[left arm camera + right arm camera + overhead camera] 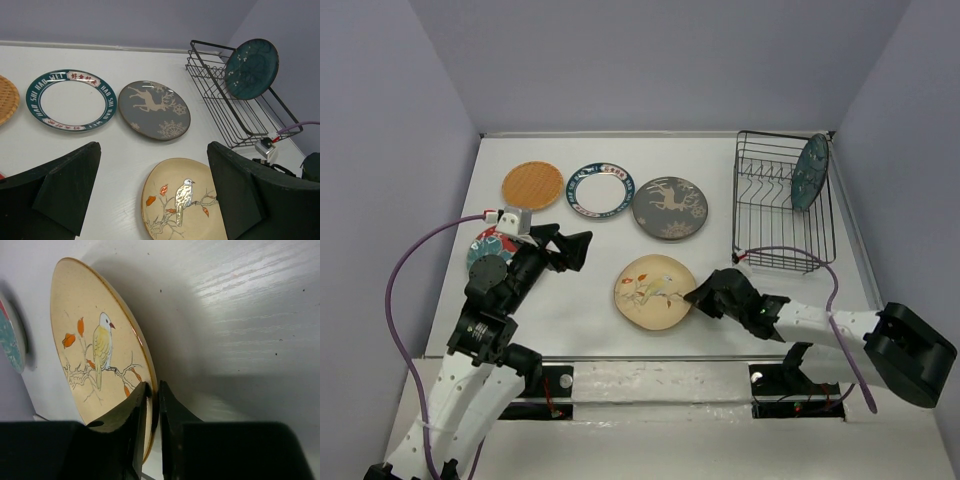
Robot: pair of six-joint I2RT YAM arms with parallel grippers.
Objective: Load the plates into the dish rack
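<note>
The cream bird-and-branch plate (650, 290) lies at the table's middle front. My right gripper (700, 295) is shut on its right rim, one finger above and one below (154, 390). It also shows in the right wrist view (95, 350) and the left wrist view (182, 205). My left gripper (582, 245) is open and empty, left of that plate (154, 147). The orange plate (532, 185), the white plate with a patterned rim (601, 190) and the grey-brown deer plate (670, 207) lie in a back row. The red-and-teal plate (480, 250) is partly under my left arm. The dark teal plate (809, 172) stands upright in the black wire dish rack (770, 215).
The rack stands at the back right near the right wall; a purple cable (790, 252) runs across its front edge. Grey walls close the table on the left, back and right. The rack's prongs left of the teal plate hold nothing.
</note>
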